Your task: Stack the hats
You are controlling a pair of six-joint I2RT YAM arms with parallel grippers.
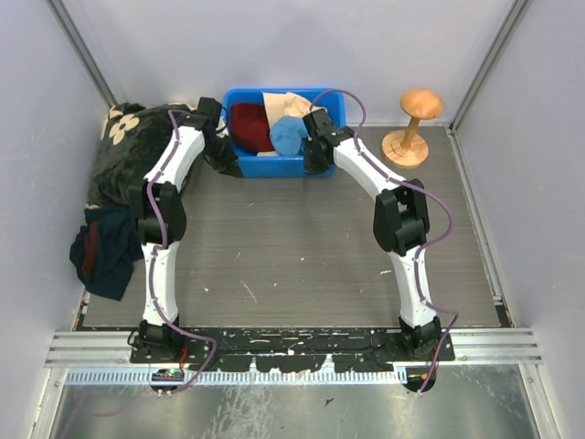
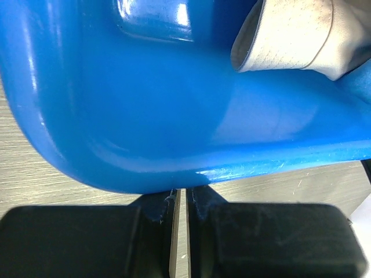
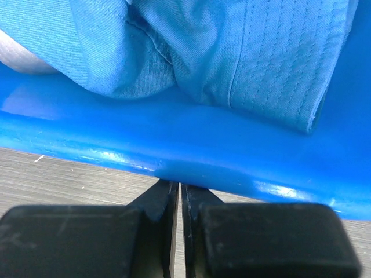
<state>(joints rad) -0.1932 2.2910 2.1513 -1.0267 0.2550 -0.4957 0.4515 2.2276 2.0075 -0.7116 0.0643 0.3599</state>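
A blue bin (image 1: 274, 168) at the back of the table holds the hats: a dark red one (image 1: 249, 126), a light blue one (image 1: 289, 135) and a cream one (image 1: 283, 102). My left gripper (image 1: 222, 157) is at the bin's front left corner. In the left wrist view the left gripper (image 2: 181, 194) is closed to a thin slit, its tips tucked under the bin's rim (image 2: 145, 168), with cream fabric (image 2: 290, 35) inside. My right gripper (image 1: 317, 157) is at the front right. It (image 3: 178, 184) is closed the same way under the rim (image 3: 174, 150), below the light blue hat (image 3: 232, 52).
A wooden hat stand (image 1: 413, 123) stands right of the bin. A black blanket with cream flowers (image 1: 123, 155) is heaped at the back left. A navy cloth with red trim (image 1: 105, 251) lies below it. Grey walls close in both sides.
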